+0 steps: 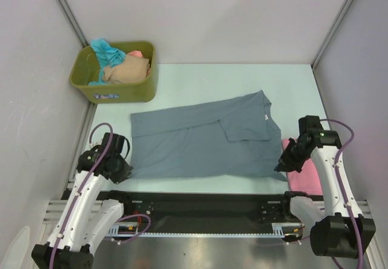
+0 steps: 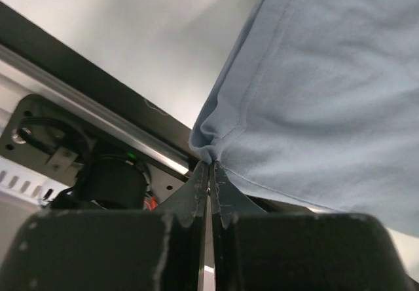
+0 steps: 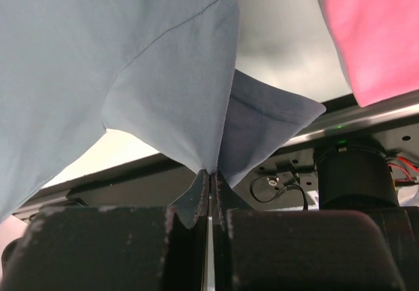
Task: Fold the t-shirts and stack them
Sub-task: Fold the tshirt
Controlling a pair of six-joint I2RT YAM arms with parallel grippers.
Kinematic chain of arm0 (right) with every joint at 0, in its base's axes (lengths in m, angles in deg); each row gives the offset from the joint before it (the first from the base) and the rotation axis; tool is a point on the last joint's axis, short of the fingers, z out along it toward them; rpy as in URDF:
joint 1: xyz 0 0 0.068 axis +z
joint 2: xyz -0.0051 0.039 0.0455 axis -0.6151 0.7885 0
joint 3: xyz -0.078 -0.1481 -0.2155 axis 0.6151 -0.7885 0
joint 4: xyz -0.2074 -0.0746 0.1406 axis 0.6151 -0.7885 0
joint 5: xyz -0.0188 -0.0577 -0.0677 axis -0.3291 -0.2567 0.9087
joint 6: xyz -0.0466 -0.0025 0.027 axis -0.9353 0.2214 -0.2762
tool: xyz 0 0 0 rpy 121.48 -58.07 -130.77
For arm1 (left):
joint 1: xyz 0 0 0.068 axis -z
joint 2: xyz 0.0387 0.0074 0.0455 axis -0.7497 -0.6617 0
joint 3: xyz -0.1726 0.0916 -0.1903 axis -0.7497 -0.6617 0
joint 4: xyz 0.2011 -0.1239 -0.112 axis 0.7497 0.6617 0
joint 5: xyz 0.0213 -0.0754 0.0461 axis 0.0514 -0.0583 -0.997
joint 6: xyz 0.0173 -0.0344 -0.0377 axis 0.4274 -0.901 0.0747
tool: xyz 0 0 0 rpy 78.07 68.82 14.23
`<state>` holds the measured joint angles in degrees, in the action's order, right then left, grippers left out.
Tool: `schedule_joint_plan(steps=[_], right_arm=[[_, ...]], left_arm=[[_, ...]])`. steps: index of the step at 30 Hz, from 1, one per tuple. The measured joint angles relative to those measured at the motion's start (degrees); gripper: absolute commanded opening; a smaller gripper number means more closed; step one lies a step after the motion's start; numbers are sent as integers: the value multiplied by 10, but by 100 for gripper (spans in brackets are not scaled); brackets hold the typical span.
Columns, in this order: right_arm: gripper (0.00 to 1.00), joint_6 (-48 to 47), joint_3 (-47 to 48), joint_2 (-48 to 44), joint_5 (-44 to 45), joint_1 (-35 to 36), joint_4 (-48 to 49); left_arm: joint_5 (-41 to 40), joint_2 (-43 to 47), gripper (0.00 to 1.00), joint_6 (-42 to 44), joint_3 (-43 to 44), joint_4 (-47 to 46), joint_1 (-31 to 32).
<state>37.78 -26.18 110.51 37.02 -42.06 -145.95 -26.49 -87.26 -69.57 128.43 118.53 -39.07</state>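
A slate grey-blue t-shirt [image 1: 200,139] lies spread across the table, one sleeve folded in over its right half. My left gripper [image 1: 125,171] is shut on its near left corner, seen in the left wrist view [image 2: 211,165] with the cloth [image 2: 314,88] pinched at the tips. My right gripper [image 1: 282,163] is shut on the near right corner, seen in the right wrist view [image 3: 213,172] with the cloth [image 3: 163,75] bunched between the tips. A folded pink t-shirt [image 1: 301,171] lies at the right edge under the right arm and shows in the right wrist view [image 3: 373,29]. Teal, beige and salmon shirts [image 1: 121,63] sit in the tub.
An olive-green plastic tub [image 1: 118,90] stands at the back left corner. White walls close in the left, back and right. A black rail [image 1: 200,205] runs along the near table edge between the arm bases.
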Motion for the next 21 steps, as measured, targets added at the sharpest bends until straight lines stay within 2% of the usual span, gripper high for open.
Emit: schedule_joint_plan(steps=[9, 14, 21], right_arm=[[0, -3, -5, 11, -13, 2, -5], [0, -3, 80, 93, -19, 2, 15], [0, -3, 200, 221, -25, 2, 66]], left_arm=[[-10, -45, 8, 14, 0, -17, 0], [3, -91, 12, 31, -1, -54, 0], [26, -147, 12, 36, -9, -89, 0]])
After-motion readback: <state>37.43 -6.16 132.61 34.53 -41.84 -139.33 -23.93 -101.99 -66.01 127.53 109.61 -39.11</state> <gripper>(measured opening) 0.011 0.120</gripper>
